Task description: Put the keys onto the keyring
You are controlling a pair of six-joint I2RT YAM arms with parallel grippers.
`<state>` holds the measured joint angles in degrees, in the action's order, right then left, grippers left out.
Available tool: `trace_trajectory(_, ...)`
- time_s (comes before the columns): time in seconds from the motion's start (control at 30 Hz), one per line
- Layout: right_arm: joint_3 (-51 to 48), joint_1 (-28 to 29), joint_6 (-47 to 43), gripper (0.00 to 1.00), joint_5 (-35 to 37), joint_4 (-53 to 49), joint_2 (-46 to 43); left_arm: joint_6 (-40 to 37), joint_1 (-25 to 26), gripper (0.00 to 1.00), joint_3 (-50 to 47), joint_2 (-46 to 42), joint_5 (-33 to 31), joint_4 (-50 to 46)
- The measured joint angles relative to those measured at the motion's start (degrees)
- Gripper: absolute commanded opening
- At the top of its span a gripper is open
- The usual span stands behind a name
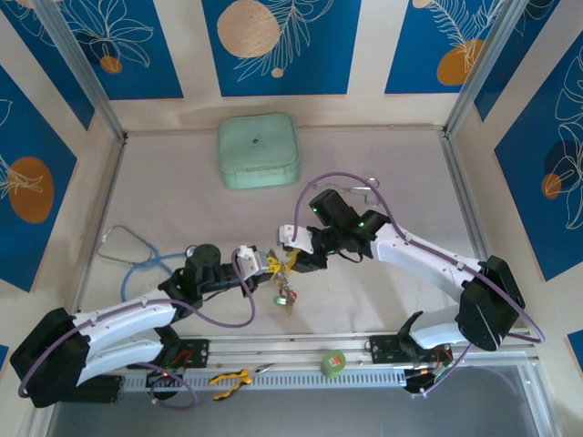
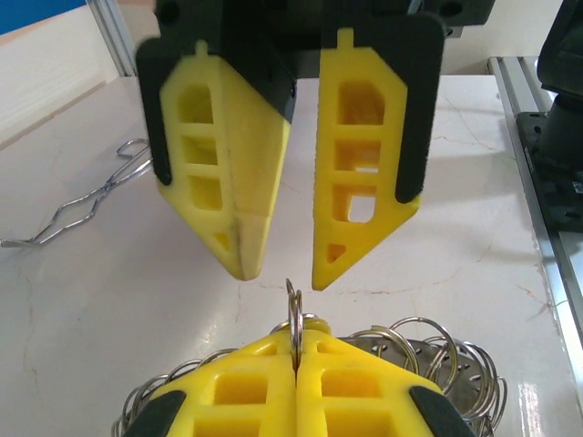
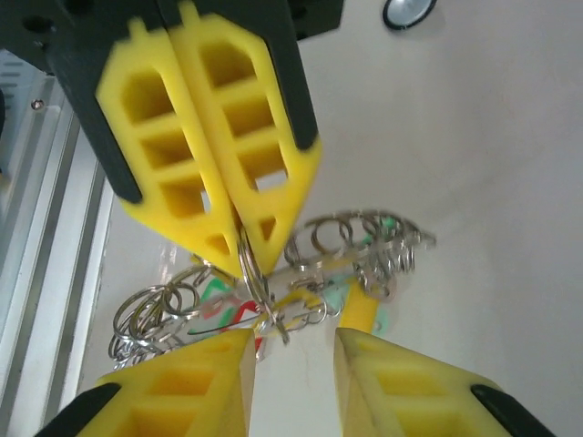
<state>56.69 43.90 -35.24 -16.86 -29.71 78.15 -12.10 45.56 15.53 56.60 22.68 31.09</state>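
Observation:
My left gripper (image 2: 296,350) is shut on a thin silvery split ring (image 2: 293,314) that stands on edge between its yellow fingers. That ring belongs to the keyring bunch (image 2: 437,360), a flat perforated silvery plate hung with many small rings just below the fingers. My right gripper (image 3: 293,341) faces it tip to tip, open, with the ring's edge between its fingertips. The keys' green, red and yellow tags (image 3: 228,309) hang tangled under the bunch. In the top view both grippers, left (image 1: 271,264) and right (image 1: 293,258), meet at mid-table, and keys (image 1: 284,298) dangle below them.
A mint-green case (image 1: 259,150) lies at the back. A blue-tubed stethoscope (image 1: 137,259) lies at the left and silvery forceps (image 2: 82,205) lie on the table. A green tape roll (image 1: 333,362) and yellow pliers (image 1: 230,380) rest on the front rail.

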Motion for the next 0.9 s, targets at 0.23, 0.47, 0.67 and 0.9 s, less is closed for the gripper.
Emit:
trace_trajectory(0.23,-2.19,-0.31,2.16,0.29,-2.64,1.86,0.04,0.17,0.00,0.00,-1.18,0.28,0.15,2.49)
trace_trajectory(0.47,-2.19,-0.92,2.58,0.30,-3.13,3.19,-0.07,0.17,0.00,0.00,-1.25,1.03,0.74,3.50)
trace_trajectory(0.67,-2.19,-0.90,2.40,0.14,-3.48,3.37,-0.04,0.17,0.00,0.00,-1.27,1.03,1.29,4.07)
trace_trajectory(0.9,-2.19,-0.90,2.78,0.00,-4.17,2.89,-0.04,0.17,-0.02,0.00,-1.46,1.01,1.27,4.13)
